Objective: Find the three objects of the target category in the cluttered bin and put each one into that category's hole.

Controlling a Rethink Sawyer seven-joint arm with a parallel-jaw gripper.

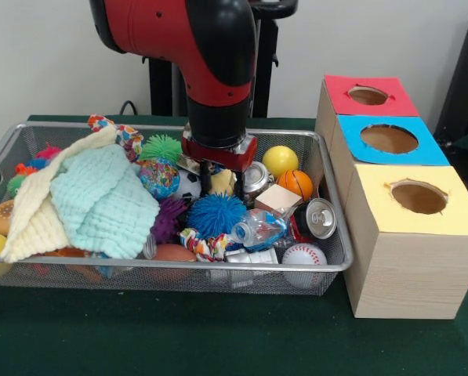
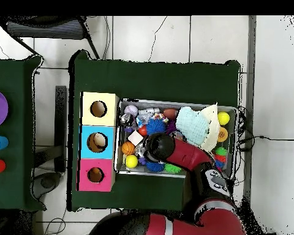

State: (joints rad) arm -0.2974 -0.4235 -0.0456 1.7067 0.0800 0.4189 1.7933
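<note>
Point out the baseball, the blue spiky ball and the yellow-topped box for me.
baseball [image 1: 303, 255], front view, its white face.
blue spiky ball [image 1: 216, 215], front view, its middle.
yellow-topped box [image 1: 453, 205], front view, yellow top beside the hole.

Silver wire-mesh bin [image 1: 328, 265], soft waffled cloths [image 1: 100, 200], pale wood-grain boxes [image 1: 410, 270], shiny metal cans [image 1: 321, 218]

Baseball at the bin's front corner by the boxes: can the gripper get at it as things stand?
Probably yes. The baseball lies uncovered on top of the clutter in the bin, nothing over it; the gripper is down mid-bin, nearby.

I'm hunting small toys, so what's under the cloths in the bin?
An orange edge peeks from beneath the cloths at the wire bin's front left. Everything else beneath is covered and cannot be seen.
</note>
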